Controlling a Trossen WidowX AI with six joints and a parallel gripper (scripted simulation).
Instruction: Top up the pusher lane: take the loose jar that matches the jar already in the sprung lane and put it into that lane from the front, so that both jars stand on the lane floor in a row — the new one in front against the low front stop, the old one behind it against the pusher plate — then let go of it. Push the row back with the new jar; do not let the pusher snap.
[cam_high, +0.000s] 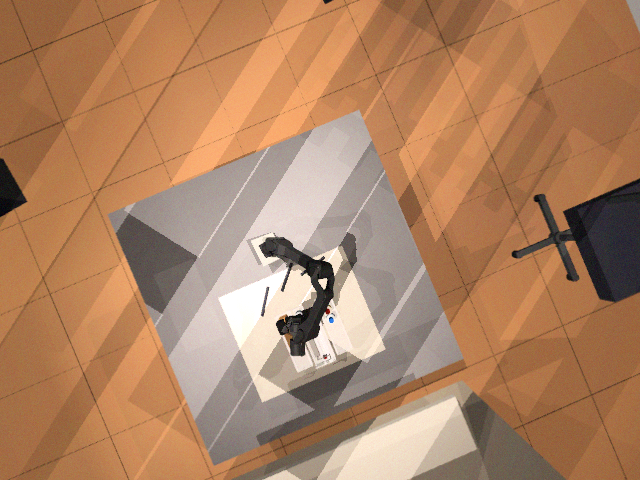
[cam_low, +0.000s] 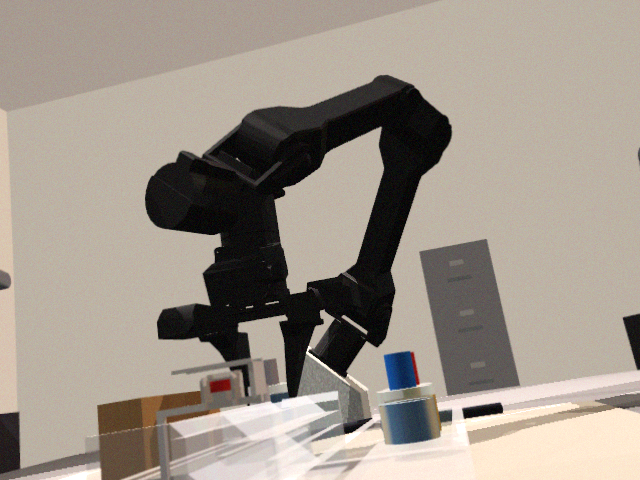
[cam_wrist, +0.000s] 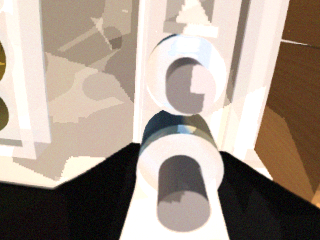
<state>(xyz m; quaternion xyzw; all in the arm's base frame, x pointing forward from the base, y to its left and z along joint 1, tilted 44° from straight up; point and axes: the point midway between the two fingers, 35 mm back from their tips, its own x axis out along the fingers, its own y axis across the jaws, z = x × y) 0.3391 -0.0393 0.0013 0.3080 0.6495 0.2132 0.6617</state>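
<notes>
we're looking straight down the wrist camera and the gripper (cam_wrist: 179, 192) is clamped on a jar (cam_wrist: 180, 167), its dark fingers pressing in from either side. the jar stands upright, long axis vertical, pale shoulder ring and grey cap facing right up at the lens, a sliver of blue body showing just behind the ring. directly ahead of it sits a second jar (cam_wrist: 187, 75) of the same look, also upright, cap up, and the two are lined up one behind the other inside the white-walled lane (cam_wrist: 255, 85). the rims look very near each other, though whether they touch can't be told from here. whether the held jar's base is on the lane floor can't be seen either.

over to the exterior view: the black arm (cam_low: 398, 170) arches over and the gripper (cam_low: 263, 356) points straight down into the clear-walled rack (cam_low: 248, 428), fingers vertical. off to the right, well apart from the gripper, a blue jar with a blue cap (cam_low: 408, 400) stands upright on the table. a brown box (cam_low: 124, 434) sits at the left, a grey filing cabinet (cam_low: 467, 315) against the wall.

from the top view the arm (cam_high: 312, 294) bends over the pale mat (cam_high: 242, 320), wrist above the rack; jars too small to make out.
</notes>
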